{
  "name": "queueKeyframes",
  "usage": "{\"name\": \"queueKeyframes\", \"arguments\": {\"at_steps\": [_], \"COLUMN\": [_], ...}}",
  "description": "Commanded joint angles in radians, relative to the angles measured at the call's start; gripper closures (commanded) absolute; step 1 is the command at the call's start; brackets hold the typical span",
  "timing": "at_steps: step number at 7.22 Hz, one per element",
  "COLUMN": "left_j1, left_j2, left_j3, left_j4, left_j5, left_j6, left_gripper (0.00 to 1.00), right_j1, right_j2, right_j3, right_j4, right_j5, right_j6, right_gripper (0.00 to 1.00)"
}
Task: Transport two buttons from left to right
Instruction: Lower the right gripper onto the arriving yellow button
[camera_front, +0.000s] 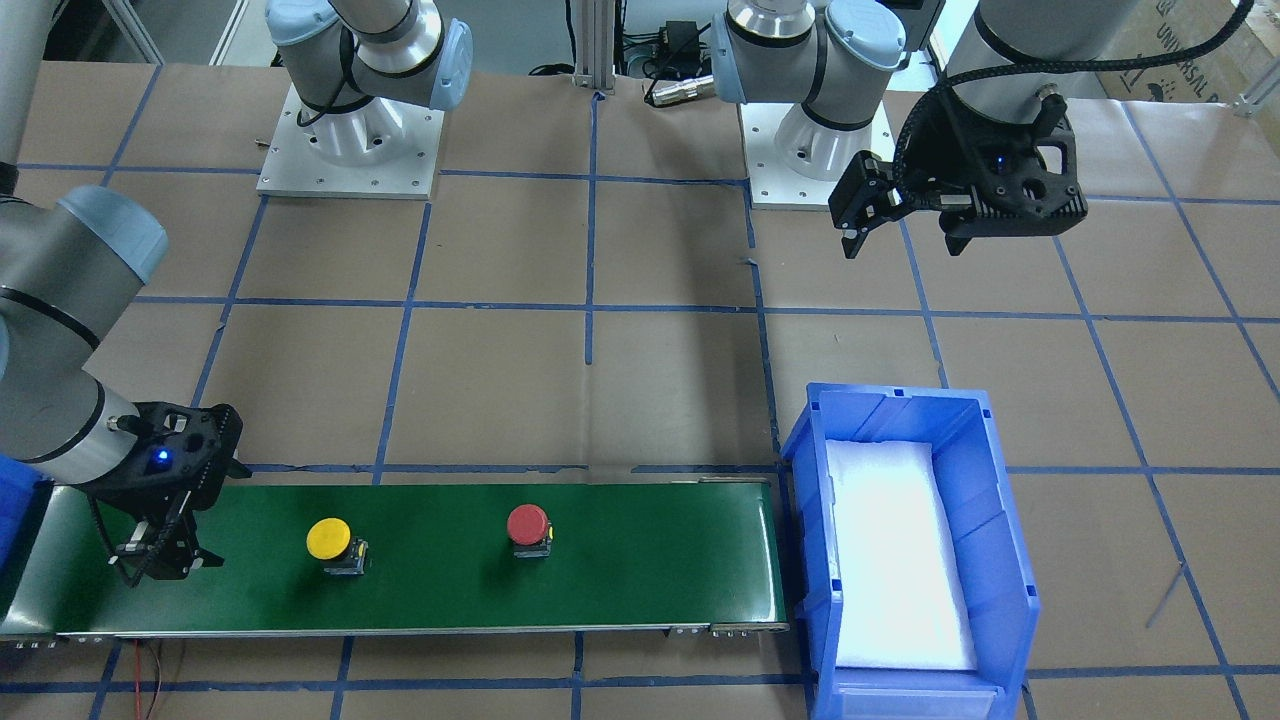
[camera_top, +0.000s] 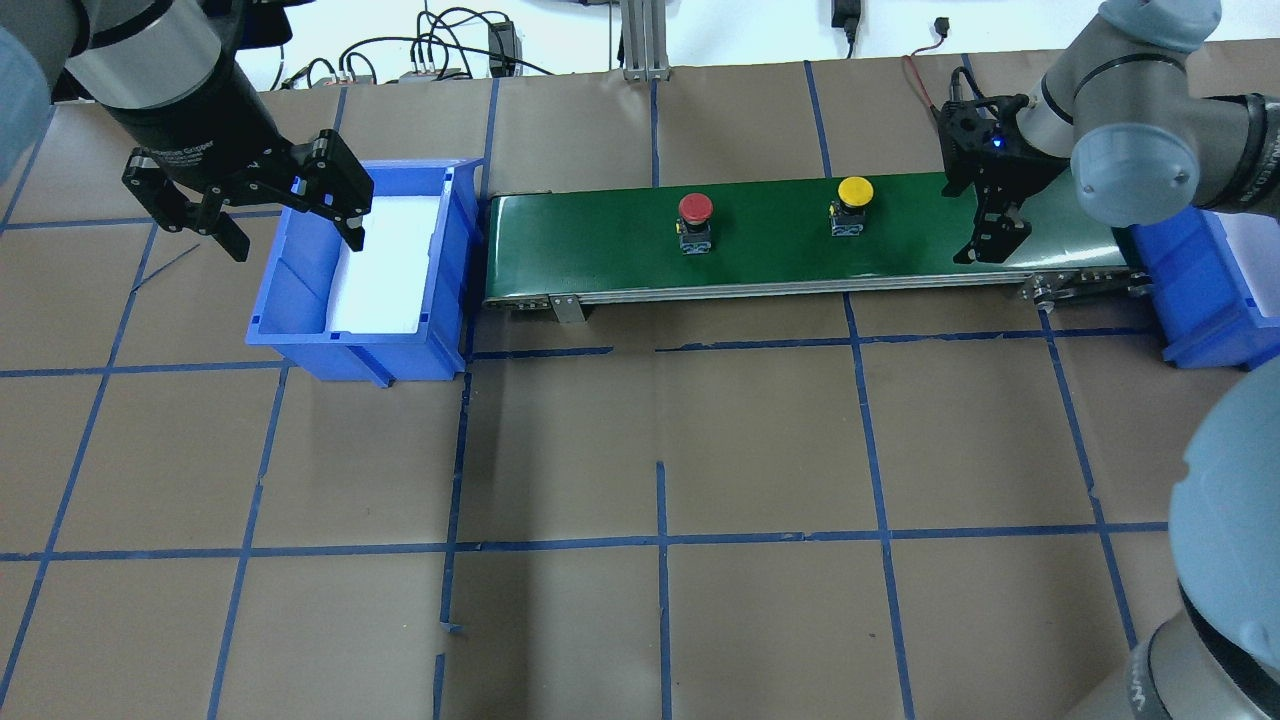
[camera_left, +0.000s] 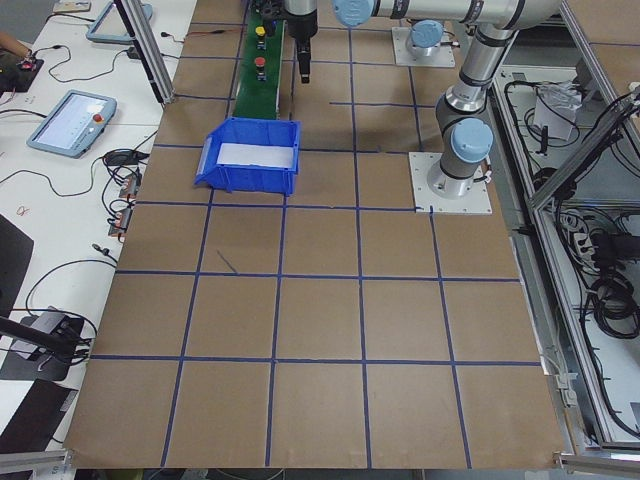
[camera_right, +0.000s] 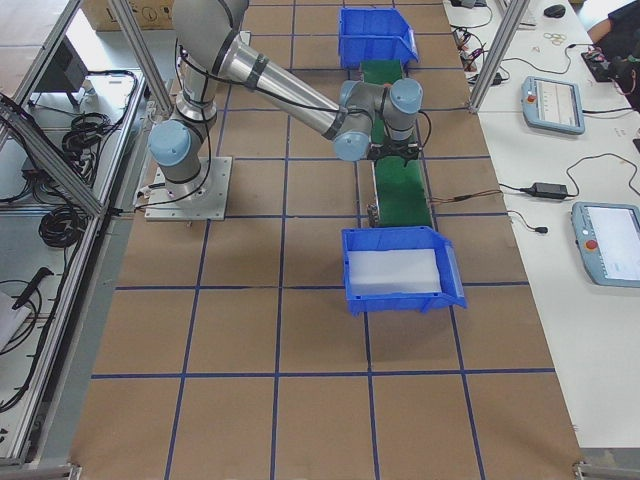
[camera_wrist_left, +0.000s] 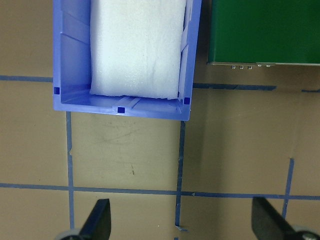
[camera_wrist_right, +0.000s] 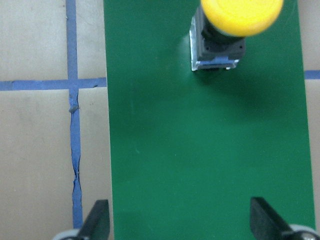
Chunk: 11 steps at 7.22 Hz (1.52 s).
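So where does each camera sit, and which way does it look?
Front-facing: across the table, facing the robot; left gripper, right gripper.
Overhead: behind the robot, looking down on the green belt; both grippers.
Exterior left: table's left end, looking along it; left arm nearest.
Exterior right: opposite end; right arm nearest.
Left wrist: down on the left blue bin; its fingertips.
Right wrist: down on the yellow button; its fingertips.
Shared: front-facing and overhead show the red button, mirrored.
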Motion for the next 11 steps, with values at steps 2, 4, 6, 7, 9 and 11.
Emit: {"name": "queueKeyframes", "arguments": {"at_steps": [2,4,6,7,9,11], "left_j1": [0.0,0.0,0.0,0.0,0.0,0.0], "left_j2": [0.0,0.0,0.0,0.0,0.0,0.0], "left_j3": [0.0,0.0,0.0,0.0,-0.002,-0.002], "left_j4": [0.002,0.002,0.0,0.002,0.002,0.002], "left_j5": [-0.001,0.0,0.0,0.0,0.0,0.0], "left_j6": [0.001,0.001,-0.001,0.001,0.001,0.001], "left_gripper": [0.0,0.0,0.0,0.0,0.0,0.0], "right_j1": [-0.008,-0.04,-0.066,-0.067,-0.069,-0.071], "right_j2": [0.021,0.029,0.03,0.034,0.044,0.043], "right_j3": [-0.019,-0.027,-0.024,-0.021,-0.016,-0.007], "right_j4": [0.001,0.001,0.001,0.001,0.001,0.001], "right_j5": [0.029,0.035,0.131,0.133,0.138,0.169], "right_j6": [-0.1,-0.102,-0.091,-0.079,-0.071,-0.027], "right_gripper": [0.0,0.0,0.0,0.01,0.02,0.03]}}
